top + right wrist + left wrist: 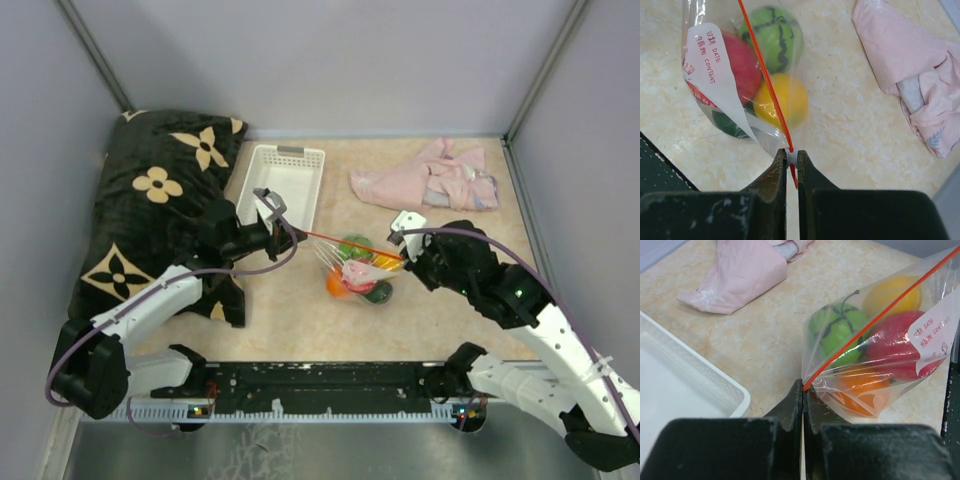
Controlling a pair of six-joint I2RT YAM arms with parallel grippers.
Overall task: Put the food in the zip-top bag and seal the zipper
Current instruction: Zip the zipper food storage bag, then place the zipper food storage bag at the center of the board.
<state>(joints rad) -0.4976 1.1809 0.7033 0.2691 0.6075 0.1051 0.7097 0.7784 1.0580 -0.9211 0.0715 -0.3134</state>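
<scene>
Zip-top bag [352, 270]: slung between both claws, its belly sagging to the table [290, 310]; whether it rests there I cannot tell.
Food [837, 330]: green, yellow, red and orange pieces are all inside the bag.
Zipper [865, 325]: drawn into one taut straight line, probably so the two lips line up for sealing; whether it is pressed shut I cannot tell.
Left claw [803, 390]: closed, pinching the zipper's end at the bag's corner.
Right claw [791, 156]: closed, nipping the opposite end.
</scene>
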